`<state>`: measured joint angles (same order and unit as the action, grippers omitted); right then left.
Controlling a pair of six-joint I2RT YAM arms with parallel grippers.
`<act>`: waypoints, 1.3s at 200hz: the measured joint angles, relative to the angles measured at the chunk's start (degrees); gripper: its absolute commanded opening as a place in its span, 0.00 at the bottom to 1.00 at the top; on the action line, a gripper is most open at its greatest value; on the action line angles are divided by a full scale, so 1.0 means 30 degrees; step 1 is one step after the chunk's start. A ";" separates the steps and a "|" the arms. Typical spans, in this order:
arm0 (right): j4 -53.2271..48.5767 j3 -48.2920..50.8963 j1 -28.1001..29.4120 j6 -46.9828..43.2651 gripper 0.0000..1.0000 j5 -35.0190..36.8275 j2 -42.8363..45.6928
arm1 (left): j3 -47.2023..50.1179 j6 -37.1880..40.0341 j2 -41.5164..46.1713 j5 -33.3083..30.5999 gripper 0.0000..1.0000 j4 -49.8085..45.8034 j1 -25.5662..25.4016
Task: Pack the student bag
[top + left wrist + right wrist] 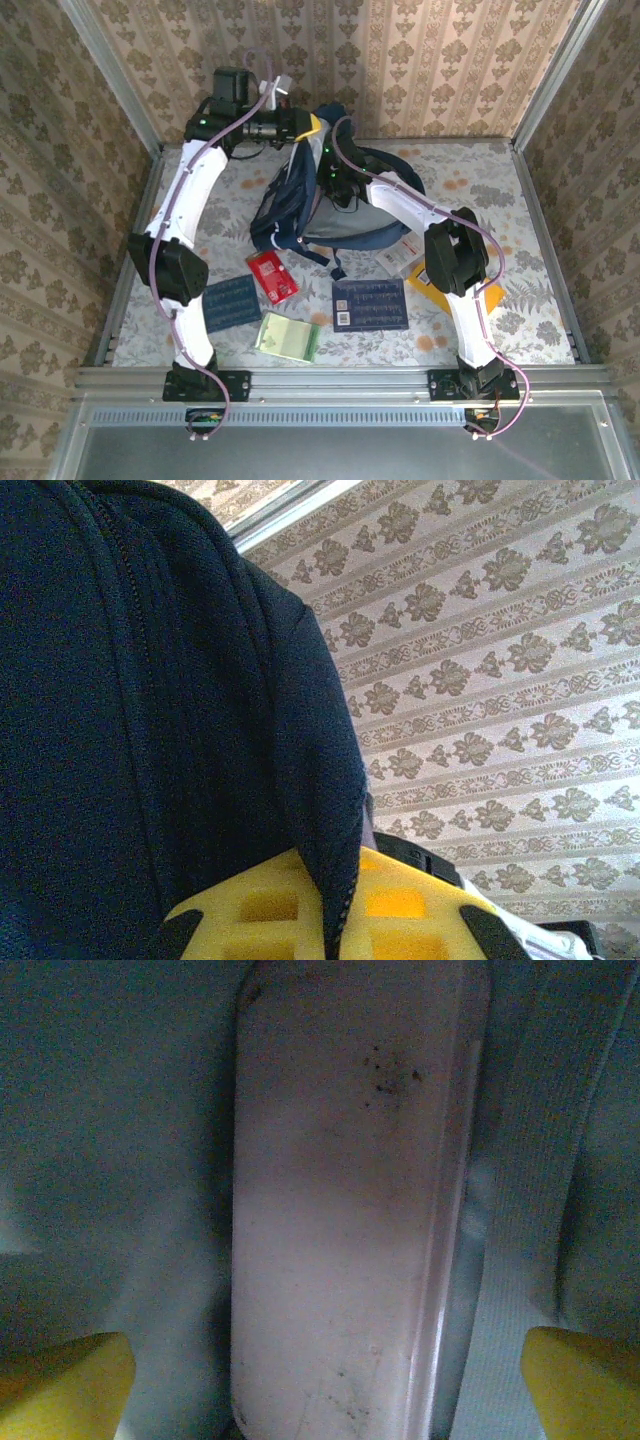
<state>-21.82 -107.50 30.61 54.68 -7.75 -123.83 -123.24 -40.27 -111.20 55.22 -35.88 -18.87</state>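
The student bag (285,208), dark navy with a grey lining, lies at the back middle of the table with its mouth held up. My left gripper (313,125) is shut on the bag's top edge. In the left wrist view the navy fabric (150,710) is pinched between the yellow fingers (250,910) of that gripper (335,925). My right gripper (335,183) reaches down into the bag's opening. It stands open (325,1390), its yellow fingertips (70,1385) wide apart on either side of a pale flat case (340,1210) that rests inside against the grey lining and touches neither finger.
On the table in front of the bag lie a red booklet (272,275), two navy printed booklets (232,302) (370,303) and a green one (288,337). A yellow flat item (432,288) lies partly under the right arm. Patterned walls close in the left, back and right sides.
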 measured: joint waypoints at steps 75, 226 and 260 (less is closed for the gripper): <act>0.0801 0.2790 0.0444 -0.6288 1.00 0.1144 0.5093 | 0.1581 0.0342 0.0007 -0.0211 0.00 0.0648 0.0597; -0.2062 1.3682 0.6455 -1.3034 0.79 -0.4517 1.1242 | 0.7934 0.0124 -0.0729 -0.1428 0.00 0.4546 0.0415; -0.1982 1.6087 0.6980 -1.0914 0.76 -0.6258 1.1111 | 0.8284 0.0102 -0.0663 -0.1647 0.00 0.5078 0.0423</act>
<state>-27.77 -59.24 51.55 21.93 -26.52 -90.50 -98.39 -39.97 -113.19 50.28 -20.64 -17.61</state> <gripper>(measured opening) 0.784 0.074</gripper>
